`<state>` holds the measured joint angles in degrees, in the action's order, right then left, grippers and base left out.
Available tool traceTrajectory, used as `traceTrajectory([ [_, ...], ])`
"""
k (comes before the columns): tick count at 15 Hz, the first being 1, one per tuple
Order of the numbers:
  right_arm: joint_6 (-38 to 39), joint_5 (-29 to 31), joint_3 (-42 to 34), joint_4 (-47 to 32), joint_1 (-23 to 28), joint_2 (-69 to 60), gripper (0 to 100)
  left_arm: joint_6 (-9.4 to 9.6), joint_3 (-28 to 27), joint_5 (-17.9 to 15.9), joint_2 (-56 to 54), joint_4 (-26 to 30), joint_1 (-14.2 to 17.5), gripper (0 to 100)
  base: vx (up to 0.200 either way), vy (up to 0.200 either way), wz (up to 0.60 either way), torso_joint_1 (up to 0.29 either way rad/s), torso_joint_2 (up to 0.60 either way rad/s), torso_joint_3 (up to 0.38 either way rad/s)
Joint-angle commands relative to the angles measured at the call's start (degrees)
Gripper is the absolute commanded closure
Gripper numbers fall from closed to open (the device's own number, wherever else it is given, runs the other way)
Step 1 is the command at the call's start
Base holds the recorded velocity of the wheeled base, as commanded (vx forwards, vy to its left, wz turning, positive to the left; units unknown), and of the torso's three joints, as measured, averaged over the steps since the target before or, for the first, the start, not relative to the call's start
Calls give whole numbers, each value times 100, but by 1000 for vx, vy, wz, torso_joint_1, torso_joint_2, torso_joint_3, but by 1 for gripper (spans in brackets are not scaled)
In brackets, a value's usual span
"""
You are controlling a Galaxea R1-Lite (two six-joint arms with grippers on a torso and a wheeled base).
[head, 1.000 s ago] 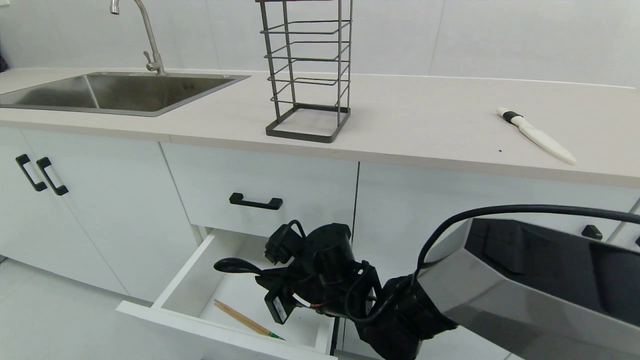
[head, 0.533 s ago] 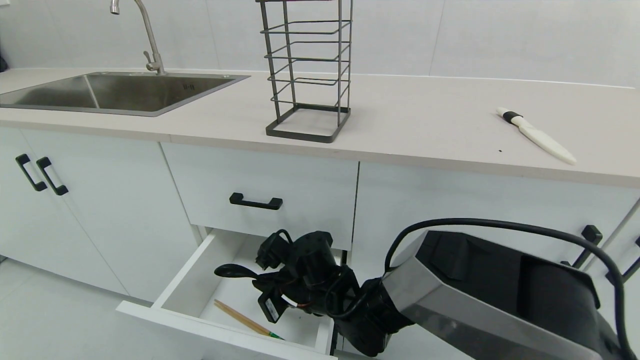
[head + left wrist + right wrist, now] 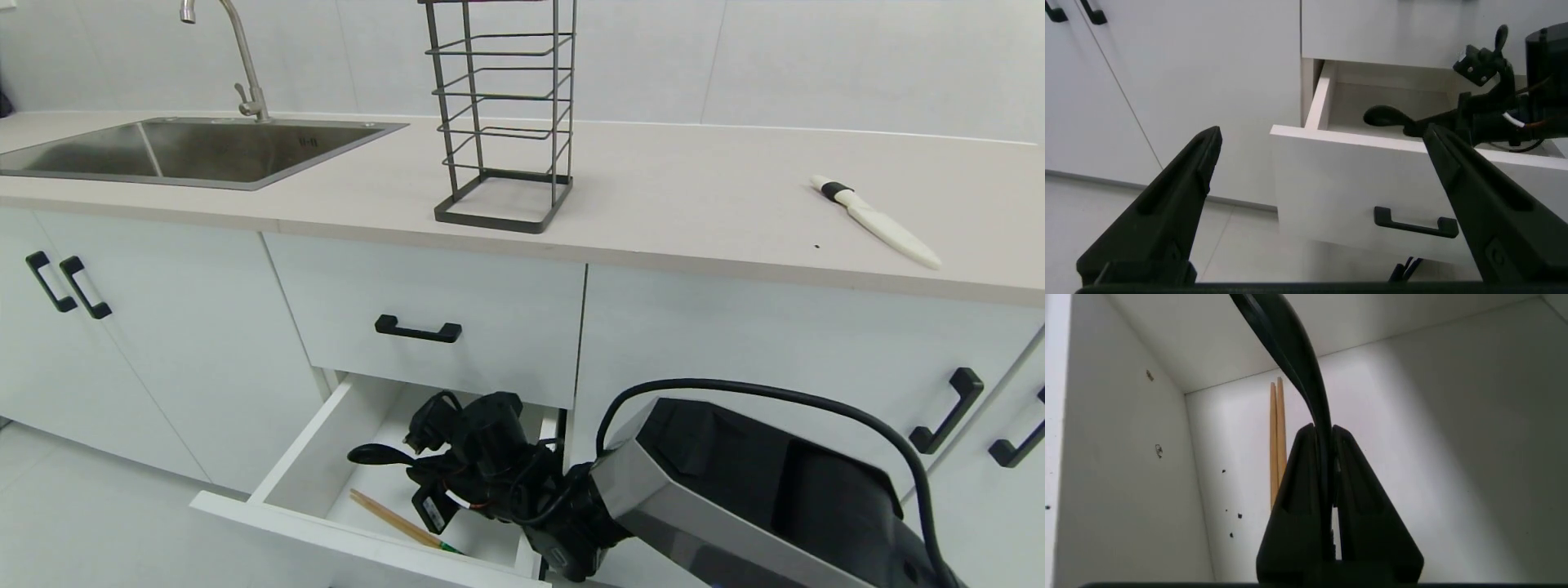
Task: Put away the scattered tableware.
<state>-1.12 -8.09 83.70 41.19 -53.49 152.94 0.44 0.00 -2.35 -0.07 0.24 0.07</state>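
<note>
**Spoon gripped inside the open drawer, knife lying on the worktop**

The left hand (image 3: 1323,135) is seen released, its two fingers spread wide. It is turned toward the front panel of the pulled-out drawer (image 3: 287,457) and kept apart from it.

In the head view, a steel sink (image 3: 204,151) is set into the worktop (image 3: 669,204) at the upper left of the frame. A tap (image 3: 233,49) rises at the sink's far edge. Two black door handles (image 3: 65,286) are fitted on the white cupboard fronts below, at the left edge.

The drawer is found open at the lower left of centre, under a closed front with a black bar (image 3: 418,330). Chopsticks (image 3: 398,523) lie aslant on the drawer floor, close to the front panel. A black spoon (image 3: 377,454) is held roughly level inside the drawer's opening, with its bowl toward the left of the frame and apart from the chopsticks. Whether it touches the drawer floor cannot be told.

The right hand (image 3: 429,469) is clenched on the spoon's handle. In the right wrist view the handle is seen pinched between the two dark fingers (image 3: 1298,482), with the chopsticks lying beyond them.

A wire rack (image 3: 502,122) stands upright on the worktop at the upper centre. At the right, a white knife (image 3: 875,222) with a black band lies flat on the worktop, well apart from the rack.
</note>
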Motion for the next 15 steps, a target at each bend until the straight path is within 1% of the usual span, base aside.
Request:
traceTrajectory([
  [1, -2, 1, 41, -50, 5, 122, 100, 0, 0, -2, 7, 2, 1, 0, 0, 0, 0, 0, 0, 0],
  [8, -99, -17, 41, -296, 5, 122, 100, 0, 0, -2, 7, 2, 1, 0, 0, 0, 0, 0, 0, 0],
  [10, -99, -69, 173, -296, -12, 139, 100, 0, 0, -2, 7, 2, 1, 0, 0, 0, 0, 0, 0, 0],
  [11, -108, -122, 208, -331, -12, 166, 0, 0, 0, -2, 7, 2, 1, 0, 0, 0, 0, 0, 0, 0],
  [15, -108, -149, 234, -296, -30, 166, 0, 0, 0, -2, 7, 2, 1, 0, 0, 0, 0, 0, 0, 0],
])
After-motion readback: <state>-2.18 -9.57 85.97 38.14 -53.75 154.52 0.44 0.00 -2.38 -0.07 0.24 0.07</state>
